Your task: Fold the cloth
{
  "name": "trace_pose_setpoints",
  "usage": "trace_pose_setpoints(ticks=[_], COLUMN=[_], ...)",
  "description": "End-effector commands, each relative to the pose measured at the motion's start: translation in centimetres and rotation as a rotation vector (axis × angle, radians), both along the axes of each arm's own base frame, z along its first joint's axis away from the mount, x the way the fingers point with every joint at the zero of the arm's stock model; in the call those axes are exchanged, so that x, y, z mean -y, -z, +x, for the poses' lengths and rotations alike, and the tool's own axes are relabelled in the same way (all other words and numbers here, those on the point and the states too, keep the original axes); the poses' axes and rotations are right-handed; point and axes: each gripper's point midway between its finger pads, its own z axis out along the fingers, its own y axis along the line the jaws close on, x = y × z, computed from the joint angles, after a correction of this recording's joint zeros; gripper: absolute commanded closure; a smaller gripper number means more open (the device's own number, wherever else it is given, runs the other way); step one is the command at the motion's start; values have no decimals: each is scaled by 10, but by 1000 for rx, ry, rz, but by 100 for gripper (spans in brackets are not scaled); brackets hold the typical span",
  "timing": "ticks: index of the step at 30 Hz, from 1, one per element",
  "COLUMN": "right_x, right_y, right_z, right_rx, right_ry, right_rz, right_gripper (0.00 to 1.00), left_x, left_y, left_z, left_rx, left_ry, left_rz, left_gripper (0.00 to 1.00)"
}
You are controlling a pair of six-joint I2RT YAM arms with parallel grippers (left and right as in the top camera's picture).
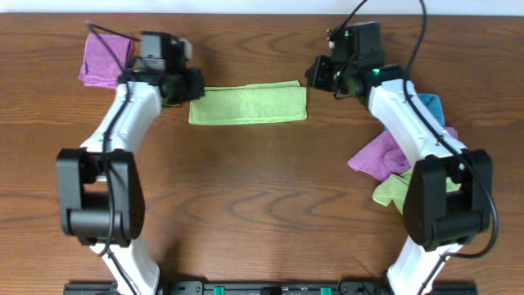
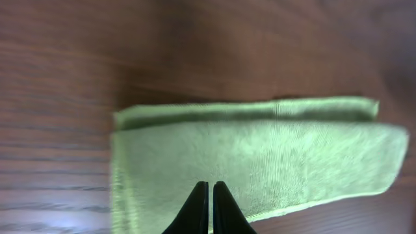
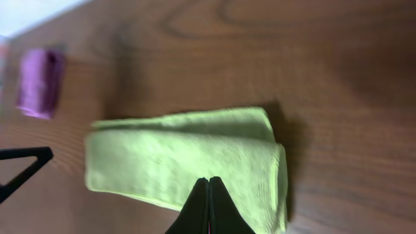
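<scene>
Left gripper (image 2: 209,190): clenched, its two black fingers pressed tip to tip with nothing visible between them. It hangs over the cloth toward its left end.
Right gripper (image 3: 208,186): also clenched, with its fingers meeting in a point and nothing seen between them. It sits over the cloth's right end, and in the overhead view its body is just beside that end.
Table (image 1: 262,205): dark brown wood with a visible grain, bearing both arms and all the cloths.
Cloth (image 1: 248,104): lies flat toward the far side of the table, between the two grippers, with its long axis running left to right.
Cloth's look: lime-green microfibre with a fine nap, folded into a long narrow band. A broad top layer lies over a lower one, and the lower layer peeks out as a thin strip along the far long edge. The right end is a rounded fold. At the left end the layers are stacked and nearly flush.
Heap by the right arm: a crumpled purple cloth (image 1: 378,156), a second lime-green cloth (image 1: 391,190) below it, and a blue cloth (image 1: 431,106) behind the arm, all well apart from the folded band.
Folded purple cloth (image 1: 102,59): at the far left corner, beside the left arm's wrist.
</scene>
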Motion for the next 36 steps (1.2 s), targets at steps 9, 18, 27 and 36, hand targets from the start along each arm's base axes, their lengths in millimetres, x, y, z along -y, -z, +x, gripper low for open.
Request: trace_pose_setpoints(ticks=[9,18,27,36], right_x=[23,4,-36,-24], right_y=[36,100,132,108], right_z=[-9,-19,-39,-13], right_rx=[-52,-252,-353,-323], right_ry=[-28,-142,-203,-172], right_rz=[-161,195,265,253], right_gripper=[55,21,35,99], left_x=[-5,-6,-5,-13], left_y=[89,93,93,5], left_z=[-17,-27,-28,1], left_rx=[-186,-229,-232,-104], left_ry=[19,22,23,-3], left_rz=[127,132,128,81], left_gripper=[95,94,95,95])
